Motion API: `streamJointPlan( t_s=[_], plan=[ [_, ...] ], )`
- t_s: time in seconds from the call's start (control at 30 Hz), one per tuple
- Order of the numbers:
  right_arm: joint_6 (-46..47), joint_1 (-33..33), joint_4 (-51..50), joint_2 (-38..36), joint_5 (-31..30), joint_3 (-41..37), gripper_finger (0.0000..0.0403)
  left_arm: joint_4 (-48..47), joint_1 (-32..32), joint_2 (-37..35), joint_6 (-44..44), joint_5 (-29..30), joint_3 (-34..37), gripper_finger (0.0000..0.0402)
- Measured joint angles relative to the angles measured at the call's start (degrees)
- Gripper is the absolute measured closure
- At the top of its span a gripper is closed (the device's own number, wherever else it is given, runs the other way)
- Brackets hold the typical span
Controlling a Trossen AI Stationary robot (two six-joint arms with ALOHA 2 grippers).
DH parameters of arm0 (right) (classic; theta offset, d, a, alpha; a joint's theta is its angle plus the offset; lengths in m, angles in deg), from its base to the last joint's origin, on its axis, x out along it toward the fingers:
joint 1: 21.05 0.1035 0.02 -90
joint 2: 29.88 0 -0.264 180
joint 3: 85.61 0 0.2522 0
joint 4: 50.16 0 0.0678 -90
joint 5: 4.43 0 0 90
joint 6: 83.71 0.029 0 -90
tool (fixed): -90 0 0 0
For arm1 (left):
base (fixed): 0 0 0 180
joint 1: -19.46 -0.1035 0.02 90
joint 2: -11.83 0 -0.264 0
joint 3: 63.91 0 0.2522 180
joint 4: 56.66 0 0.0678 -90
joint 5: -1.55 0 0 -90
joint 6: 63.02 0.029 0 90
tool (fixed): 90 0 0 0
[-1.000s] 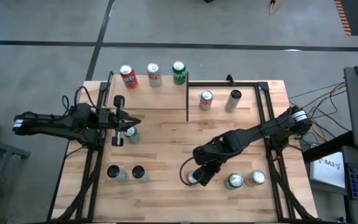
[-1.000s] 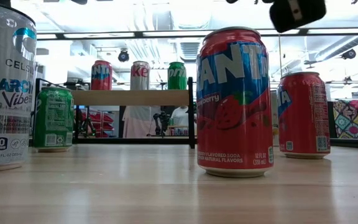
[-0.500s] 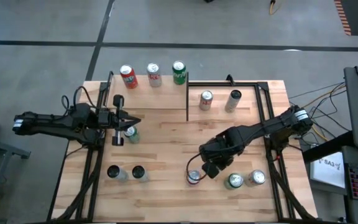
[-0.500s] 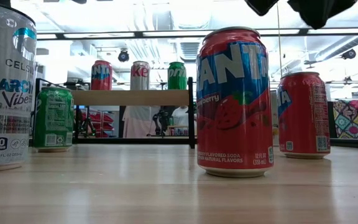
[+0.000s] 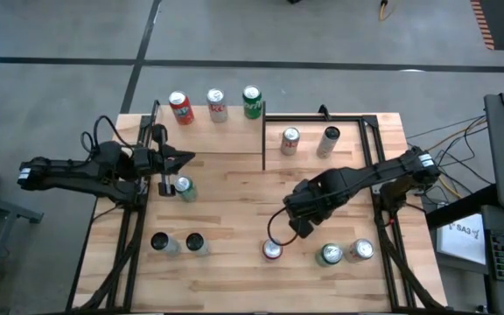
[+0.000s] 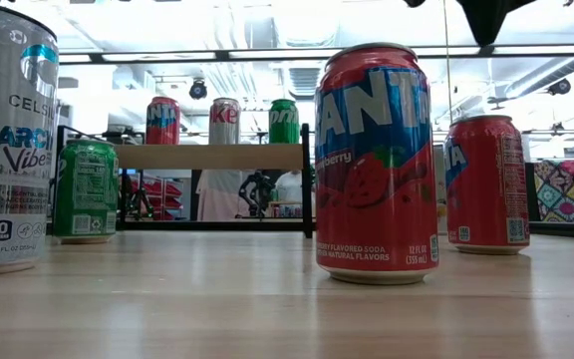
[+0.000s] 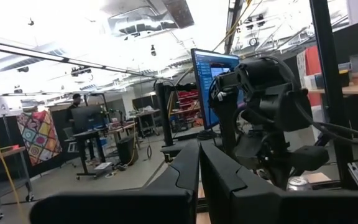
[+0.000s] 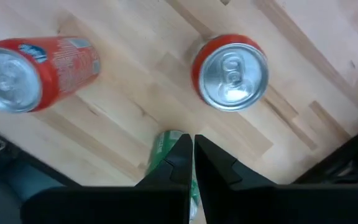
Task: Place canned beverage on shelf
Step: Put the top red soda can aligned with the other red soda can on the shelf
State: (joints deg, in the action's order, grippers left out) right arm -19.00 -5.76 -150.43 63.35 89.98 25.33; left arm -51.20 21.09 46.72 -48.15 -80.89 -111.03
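The right hand (image 5: 297,229), fingers pressed together and empty, hung above the table (image 5: 234,184) near a red can (image 5: 272,250) standing upright on the front planks. The left hand (image 5: 180,158), fingers likewise together, hovered beside a green can (image 5: 182,186). Three cans stood on the shelf (image 5: 208,127) at the table's far edge; two more appeared to stand just beside it.

Right pincer (image 5: 302,229) moved away from over red can (image 5: 272,250); left pincer (image 5: 185,158) pulled away
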Motion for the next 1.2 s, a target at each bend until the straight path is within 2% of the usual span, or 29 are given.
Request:
streamJointPlan(
  t_s=[0.73, 0.87, 1.03, 1.2],
  plan=[
    [-4.29, -0.94, 0.75, 0.0, -0.11, -0.94, 0.0394, 0.06, 0.04, 0.27, -0.13, 0.0, 0.09, 0.0402],
    [-4.92, -0.94, 0.88, 0.0, -4.34, -0.96, 0.0388, 0.02, 0.04, 0.28, -0.13, 0.0, 0.09, 0.0402],
    [-6.99, -1.47, 1.04, 0.0, -7.55, -0.98, 0.0344, -0.37, 0.04, 0.4, -0.02, 0.0, 0.11, 0.0402],
    [-7.43, -1.77, 1.16, 0.0, -7.53, -0.98, 0.0263, -0.37, 0.04, 0.4, 0.35, 0.02, 0.13, 0.0402]
  ],
)
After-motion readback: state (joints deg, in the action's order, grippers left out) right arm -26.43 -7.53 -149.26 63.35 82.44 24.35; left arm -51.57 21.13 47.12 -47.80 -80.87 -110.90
